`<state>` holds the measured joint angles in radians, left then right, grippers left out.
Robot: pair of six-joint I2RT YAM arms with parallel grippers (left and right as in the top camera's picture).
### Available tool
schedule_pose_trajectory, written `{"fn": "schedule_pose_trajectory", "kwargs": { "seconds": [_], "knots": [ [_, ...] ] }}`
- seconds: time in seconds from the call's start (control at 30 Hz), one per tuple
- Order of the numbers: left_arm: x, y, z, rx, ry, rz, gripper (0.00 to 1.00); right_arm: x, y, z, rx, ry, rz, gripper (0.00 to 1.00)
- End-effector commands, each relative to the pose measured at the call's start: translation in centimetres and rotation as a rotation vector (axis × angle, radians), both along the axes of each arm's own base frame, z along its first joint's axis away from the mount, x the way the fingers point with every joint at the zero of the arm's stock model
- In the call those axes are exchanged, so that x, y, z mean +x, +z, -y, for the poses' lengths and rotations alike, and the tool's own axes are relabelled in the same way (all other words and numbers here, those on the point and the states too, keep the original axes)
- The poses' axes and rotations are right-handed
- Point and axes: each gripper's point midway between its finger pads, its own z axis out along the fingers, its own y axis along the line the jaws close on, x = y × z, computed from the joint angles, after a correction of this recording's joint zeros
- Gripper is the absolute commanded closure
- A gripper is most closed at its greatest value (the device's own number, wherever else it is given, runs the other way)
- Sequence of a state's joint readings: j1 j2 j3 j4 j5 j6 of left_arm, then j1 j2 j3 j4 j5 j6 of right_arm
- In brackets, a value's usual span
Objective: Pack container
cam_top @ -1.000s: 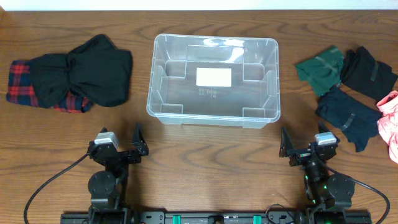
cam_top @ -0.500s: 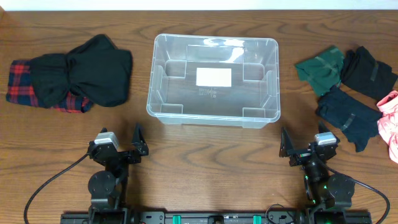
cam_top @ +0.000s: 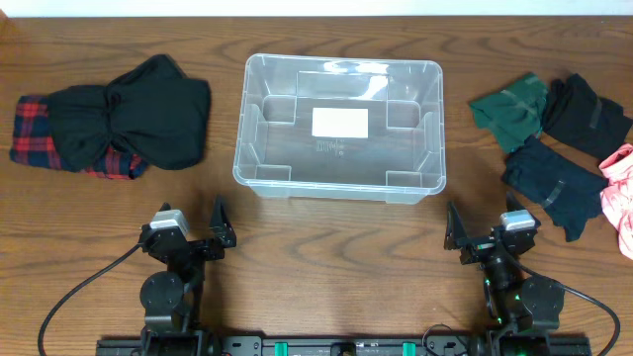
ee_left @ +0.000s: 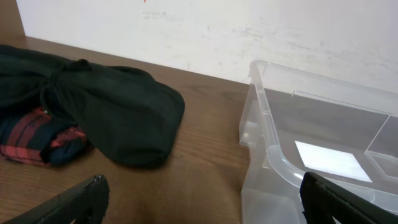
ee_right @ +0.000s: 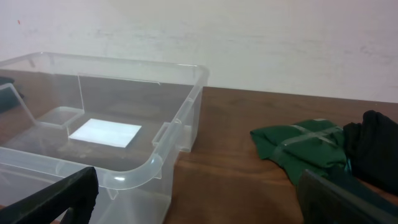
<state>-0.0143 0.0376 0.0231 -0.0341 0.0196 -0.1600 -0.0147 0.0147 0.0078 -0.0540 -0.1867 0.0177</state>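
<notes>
The clear plastic container (cam_top: 259, 148) stands empty at the table's middle, a white label on its base; it also shows in the left wrist view (ee_left: 273, 155) and the right wrist view (ee_right: 161, 149). A black garment (cam_top: 148, 109) lies over a red plaid one (cam_top: 30, 138) at the left, also in the left wrist view (ee_left: 118, 112). A green garment (cam_top: 509, 109), a black one (cam_top: 584, 114), a navy one (cam_top: 549, 178) and a pink one (cam_top: 621, 188) lie at the right. My left gripper (cam_top: 193, 237) and right gripper (cam_top: 485, 237) are open and empty near the front edge.
A white wall (ee_left: 249, 31) runs behind the table's far edge. Bare wood lies between the container and both grippers (cam_top: 336, 257). Cables trail from both grippers at the front.
</notes>
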Motion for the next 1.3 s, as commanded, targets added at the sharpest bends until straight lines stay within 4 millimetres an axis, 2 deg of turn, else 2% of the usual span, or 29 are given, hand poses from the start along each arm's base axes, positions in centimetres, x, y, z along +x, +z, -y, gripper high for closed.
{"fn": "schedule_pose_trajectory", "kwargs": {
  "seconds": [0.0,0.6,0.77,0.9,1.27],
  "knots": [
    [-0.1,-1.8,-0.1,0.010,0.004,-0.055,0.02,0.0,0.0,0.0,0.011,-0.001,0.001,0.01],
    [-0.1,-1.4,0.0,-0.039,0.008,-0.048,0.02,0.0,0.0,0.0,0.011,-0.001,0.001,0.01],
    [-0.2,1.7,-0.1,-0.015,0.011,-0.002,0.02,0.0,0.0,0.0,0.011,-0.001,0.001,0.01],
    [0.3,3.7,-0.6,-0.010,0.031,-0.033,0.02,0.0,0.0,0.0,0.011,-0.001,0.001,0.01],
    [5.2,8.1,-2.2,-0.023,0.078,-0.439,0.02,0.0,0.0,0.0,0.011,-0.001,0.001,0.01]
  ]
}}
